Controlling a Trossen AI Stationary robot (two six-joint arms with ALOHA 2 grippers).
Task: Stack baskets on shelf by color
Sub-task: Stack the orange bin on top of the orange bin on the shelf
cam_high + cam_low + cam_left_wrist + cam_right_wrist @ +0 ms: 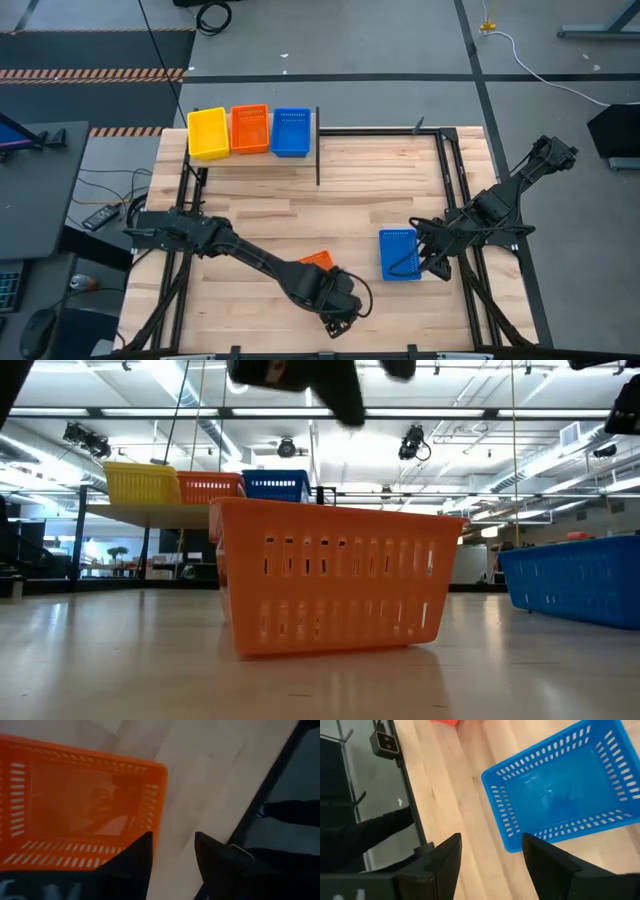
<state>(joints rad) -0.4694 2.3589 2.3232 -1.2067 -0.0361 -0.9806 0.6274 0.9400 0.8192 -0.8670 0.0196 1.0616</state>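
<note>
An orange basket [317,260] [335,575] [75,800] rests by its base on the tabletop near the table's near edge. My left gripper [337,316] [172,855] hovers open above and beside its near-right corner. A blue basket [399,254] [575,575] [565,785] sits flat on the table to the right. My right gripper [432,264] [492,855] is open, just off the blue basket's right side, raised above the table. On the shelf [255,158] [150,512] stand yellow [207,132], orange [250,128] and blue [291,131] baskets side by side.
A black metal frame [445,180] runs along the table's right side and far edge, with an upright post [318,150] beside the shelf. Bare wood lies between the shelf and the two loose baskets. The low-view camera [386,741] stands at the table's near edge.
</note>
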